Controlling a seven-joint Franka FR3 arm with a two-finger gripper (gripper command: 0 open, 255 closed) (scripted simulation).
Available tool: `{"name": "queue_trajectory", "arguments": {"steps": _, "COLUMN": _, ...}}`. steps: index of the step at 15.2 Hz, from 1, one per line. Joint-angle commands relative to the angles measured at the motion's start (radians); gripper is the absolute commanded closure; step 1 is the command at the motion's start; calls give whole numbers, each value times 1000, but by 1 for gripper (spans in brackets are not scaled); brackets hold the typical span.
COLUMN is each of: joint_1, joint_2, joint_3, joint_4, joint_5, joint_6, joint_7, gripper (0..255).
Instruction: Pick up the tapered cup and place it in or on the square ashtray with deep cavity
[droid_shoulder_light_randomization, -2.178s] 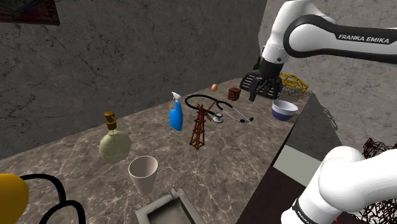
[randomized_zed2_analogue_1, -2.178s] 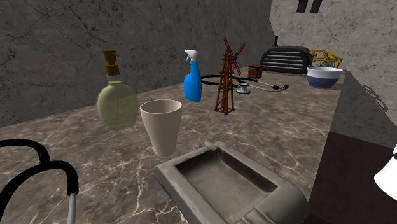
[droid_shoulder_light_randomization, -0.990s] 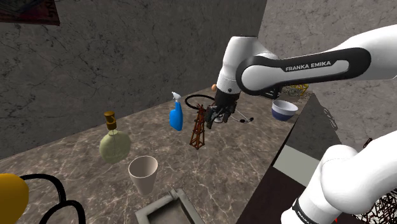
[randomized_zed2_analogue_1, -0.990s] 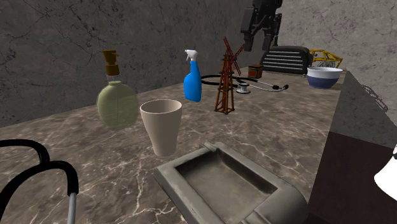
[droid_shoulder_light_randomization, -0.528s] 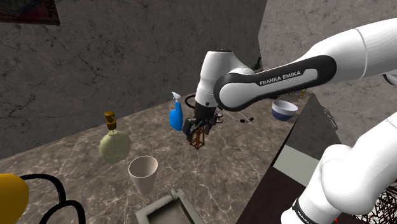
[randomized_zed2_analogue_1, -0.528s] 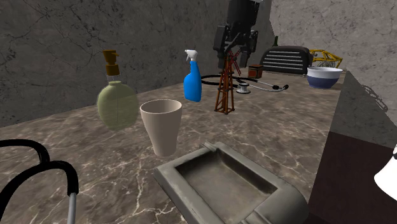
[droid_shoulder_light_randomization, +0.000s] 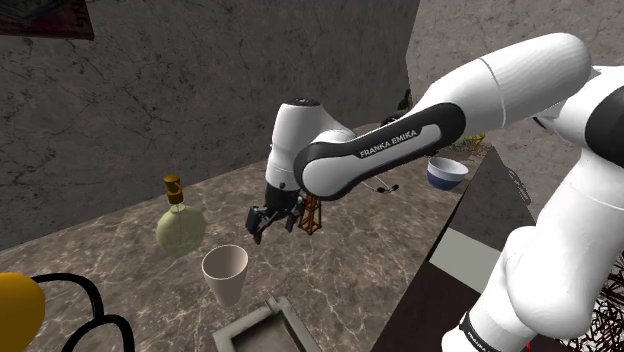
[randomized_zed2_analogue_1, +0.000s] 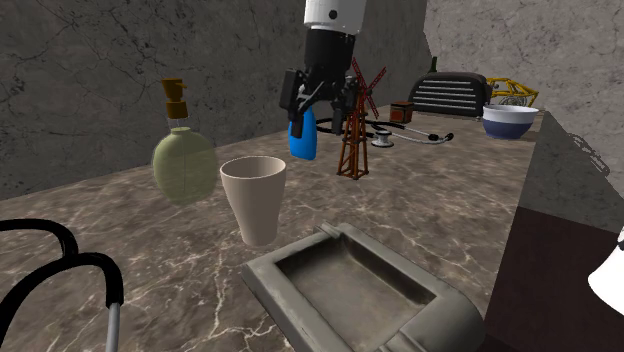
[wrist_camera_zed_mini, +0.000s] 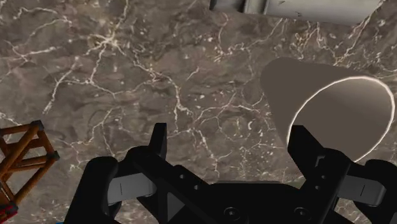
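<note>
one off-centre descent and the wide-open, empty tool (droid_shoulder_light_randomization: 272, 224) could clip the rim of the tapered cup (droid_shoulder_light_randomization: 225, 272) and topple it.

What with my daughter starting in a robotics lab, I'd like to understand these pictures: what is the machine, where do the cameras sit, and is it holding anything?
It is a white robot arm ending in a black two-finger gripper. One picture looks down from beside the arm's stand, another looks low across the marble counter, and the third looks along the gripper's own fingers. On the counter are a beige tapered cup, a grey square ashtray, a round green bottle, a blue spray bottle, a brown windmill model, a stethoscope and a bowl. The gripper is open, holds nothing, and hangs above the counter close to the cup.
</note>
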Motion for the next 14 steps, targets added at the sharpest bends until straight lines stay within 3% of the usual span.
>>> {"name": "queue_trajectory", "arguments": {"steps": 1, "joint_1": 14, "joint_2": 60, "joint_3": 14, "joint_4": 47, "joint_5": -16, "joint_6": 17, "joint_7": 34, "gripper": 0}}
{"name": "queue_trajectory", "arguments": {"steps": 5, "joint_1": 48, "joint_2": 185, "joint_3": 31, "joint_4": 145, "joint_5": -58, "joint_6": 47, "joint_7": 100, "gripper": 0}}
{"name": "queue_trajectory", "arguments": {"steps": 14, "joint_1": 62, "joint_2": 258, "joint_3": 22, "joint_4": 130, "joint_5": -92, "joint_6": 131, "joint_7": 123, "gripper": 0}}
